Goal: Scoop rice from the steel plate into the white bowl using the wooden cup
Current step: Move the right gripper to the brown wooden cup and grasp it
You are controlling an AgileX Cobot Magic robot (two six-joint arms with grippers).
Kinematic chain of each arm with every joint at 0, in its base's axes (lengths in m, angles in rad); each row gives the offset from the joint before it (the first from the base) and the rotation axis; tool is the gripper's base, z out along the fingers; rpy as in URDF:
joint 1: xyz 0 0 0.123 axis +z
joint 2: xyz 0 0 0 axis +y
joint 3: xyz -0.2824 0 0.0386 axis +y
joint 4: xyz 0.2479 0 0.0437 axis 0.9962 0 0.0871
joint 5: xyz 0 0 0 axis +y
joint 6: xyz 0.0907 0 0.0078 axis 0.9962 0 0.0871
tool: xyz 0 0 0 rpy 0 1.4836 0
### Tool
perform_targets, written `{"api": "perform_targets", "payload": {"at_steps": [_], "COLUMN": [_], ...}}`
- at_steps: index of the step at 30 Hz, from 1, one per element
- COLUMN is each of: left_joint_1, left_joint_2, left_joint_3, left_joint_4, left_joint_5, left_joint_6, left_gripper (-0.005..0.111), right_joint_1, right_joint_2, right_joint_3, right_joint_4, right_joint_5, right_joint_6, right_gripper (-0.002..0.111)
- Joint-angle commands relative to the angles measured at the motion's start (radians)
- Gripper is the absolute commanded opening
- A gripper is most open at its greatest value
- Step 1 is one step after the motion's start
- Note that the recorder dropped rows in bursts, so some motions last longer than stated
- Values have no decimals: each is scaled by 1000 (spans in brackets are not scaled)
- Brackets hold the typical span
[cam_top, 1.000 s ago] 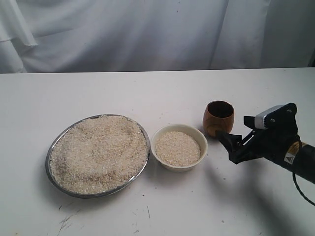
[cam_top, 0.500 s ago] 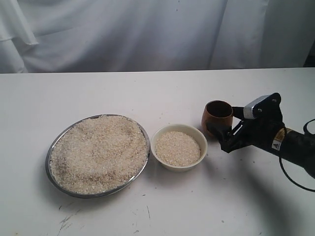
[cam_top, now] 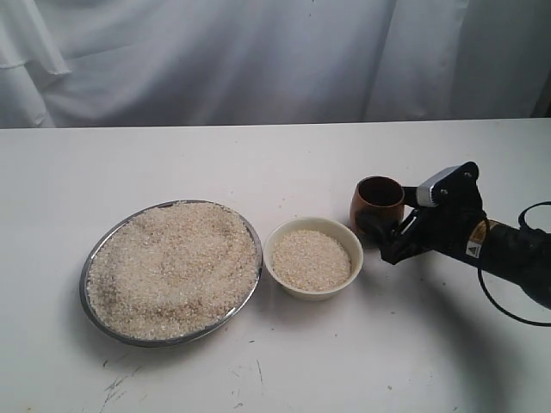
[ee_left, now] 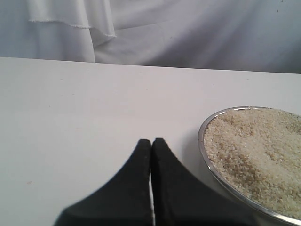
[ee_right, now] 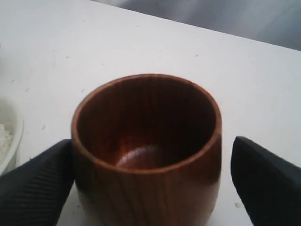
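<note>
**Asker:** Where was the cup at that moment?

**Me:** The small barrel-shaped cup of glossy brown wood (cam_top: 379, 202) stood upright on the white worktop (cam_top: 258, 163), mouth up and empty. Its long axis ran straight up from the surface. It sat just beside the small cream-white ceramic bowl (cam_top: 274, 243), on the side away from the wide, shallow plate of shiny grey metal (cam_top: 84, 280).

**Asker:** And your jaws?

**Me:** My right jaws were apart, level with the cup's belly, one on each side of it. In the right wrist view one jaw was against the wall or just shy of it; I could not tell which. The other stood clear, with bare worktop showing in the gap. So the cup was straddled, not clamped.

**Asker:** The other arm?

**Me:** My left jaws were pressed together on nothing, near the plate's rim, and no cup showed in that wrist view. The right arm was plainly the nearer one.

**Asker:** What did the coming move turn on?

**Me:** On that uneven gap, I judged. The jaws needed to close squarely across the round wall, below the lip, without nudging the cup over. From there, the pale raw rice (cam_top: 172, 267) heaped in the plate lay beyond the bowl, which already held some grains.
</note>
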Motion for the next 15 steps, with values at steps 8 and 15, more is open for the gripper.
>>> {"api": "perform_targets", "payload": {"at_steps": [8,15], "left_joint_1": [2,2], "left_joint_2": [-4,-4], "left_joint_3": [5,5], "left_joint_4": [-2,-2], "left_joint_5": [-7,-7], "left_joint_6": [0,0], "left_gripper": [0,0], "right_joint_1": [1,1], "right_joint_2": [68,78], "right_joint_3": [-106,-110], "right_joint_4": [-92,-91], "right_joint_5": [33,-6], "right_joint_6": [93,94], "right_gripper": [81,79]}}
